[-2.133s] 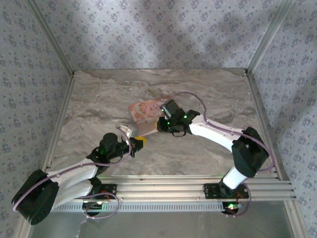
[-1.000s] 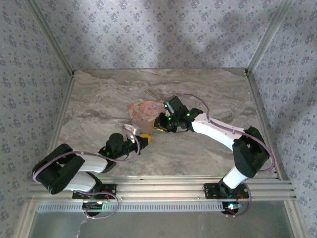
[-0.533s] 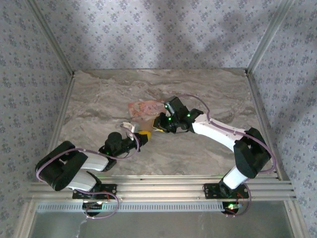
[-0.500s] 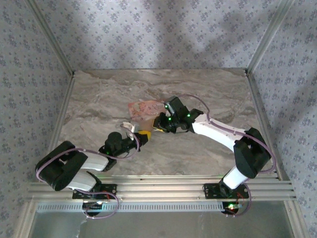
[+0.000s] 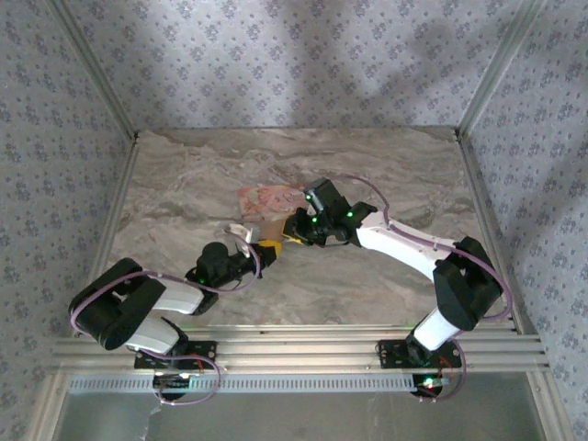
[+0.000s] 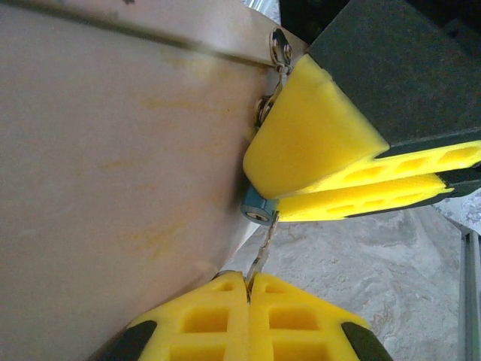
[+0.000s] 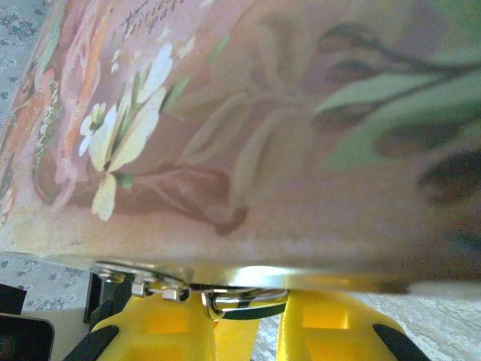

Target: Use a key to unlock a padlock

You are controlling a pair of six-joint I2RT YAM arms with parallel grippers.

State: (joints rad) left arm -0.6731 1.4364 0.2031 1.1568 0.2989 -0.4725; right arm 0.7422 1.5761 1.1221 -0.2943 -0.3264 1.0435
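The padlock point(image 6: 258, 207) is a tiny blue-teal block hanging at the edge of the pink illustrated box point(image 5: 262, 200). My right gripper point(image 5: 292, 237) is shut on it, its yellow fingers point(image 6: 323, 143) clamped over the body. In the right wrist view the metal shackle point(image 7: 244, 301) sits between my right gripper point(image 7: 248, 323) fingers, under the box point(image 7: 248, 113). My left gripper point(image 6: 248, 280) is shut on the key point(image 6: 263, 252). The key's blade points up at the padlock's keyhole end, its tip touching just right of the keyhole. From above, my left gripper point(image 5: 267, 248) sits close in front of the box.
The box's plain side point(image 6: 113, 150) stands close on the left of the key, with its metal hasp point(image 6: 279, 53) above the padlock. The marble table point(image 5: 386, 165) is walled in by patterned panels. An aluminium rail point(image 5: 303, 344) runs along the near edge.
My left gripper has crept forward with the key toward the padlock, and the left elbow has swung in. The right arm has held almost still.
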